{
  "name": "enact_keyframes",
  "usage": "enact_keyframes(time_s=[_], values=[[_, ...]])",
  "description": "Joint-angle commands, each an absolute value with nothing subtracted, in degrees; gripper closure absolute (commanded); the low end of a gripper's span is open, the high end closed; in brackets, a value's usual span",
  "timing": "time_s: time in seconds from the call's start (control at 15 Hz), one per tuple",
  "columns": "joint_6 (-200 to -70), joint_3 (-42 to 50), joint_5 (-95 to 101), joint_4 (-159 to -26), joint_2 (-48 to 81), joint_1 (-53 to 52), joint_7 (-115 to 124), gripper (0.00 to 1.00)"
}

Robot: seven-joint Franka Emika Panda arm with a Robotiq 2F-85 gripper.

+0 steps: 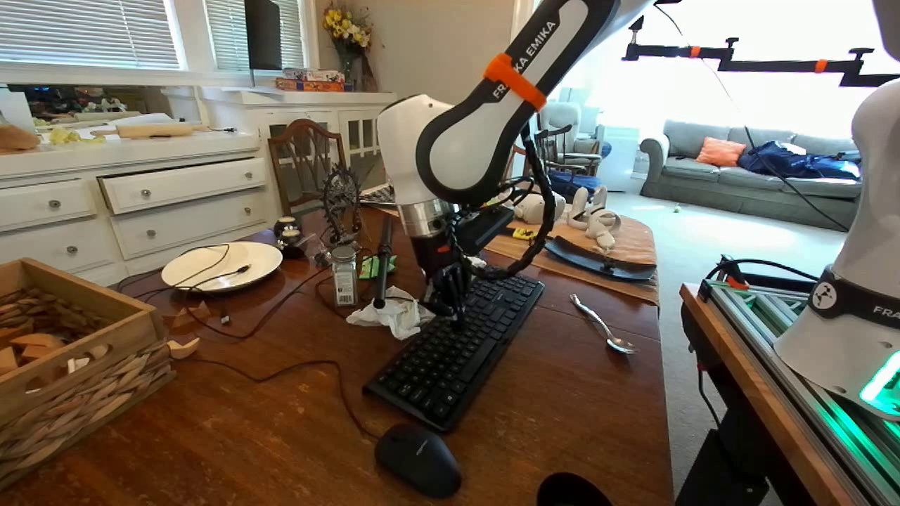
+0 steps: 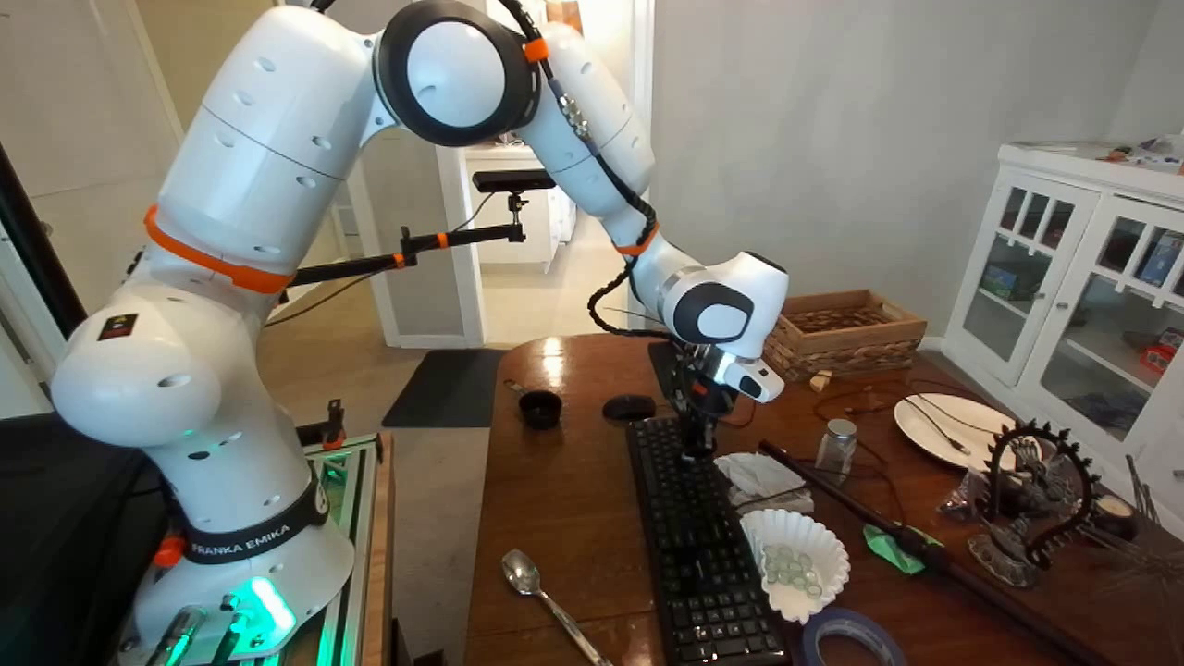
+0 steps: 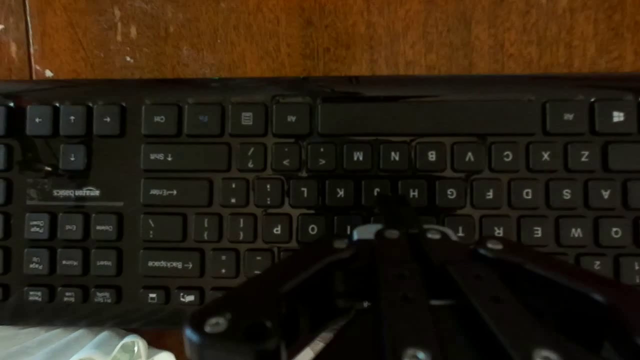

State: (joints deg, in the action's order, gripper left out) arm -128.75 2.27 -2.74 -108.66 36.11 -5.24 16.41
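Black keyboard (image 3: 303,194), reddish-brown table (image 3: 320,40).

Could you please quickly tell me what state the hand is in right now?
Hand: closed, nothing visible in its grip, tips pointing down over the keyboard.

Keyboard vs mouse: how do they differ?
The keyboard is much longer than the mouse.
The keyboard is flat and straight-edged; the mouse is domed and rounded.
The end effector is over the keyboard; the mouse lies apart from it.
Shared: both are black and lie on the table.
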Motion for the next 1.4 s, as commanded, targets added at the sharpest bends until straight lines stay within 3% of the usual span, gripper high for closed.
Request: enact_keyframes(time_s=[0.0,1.33], values=[[-129.8,2.0,-2.6,-108.8,37.0,-4.7,15.3,1.00],[-131.4,1.4,-2.1,-106.9,39.6,-4.7,11.4,1.00]])
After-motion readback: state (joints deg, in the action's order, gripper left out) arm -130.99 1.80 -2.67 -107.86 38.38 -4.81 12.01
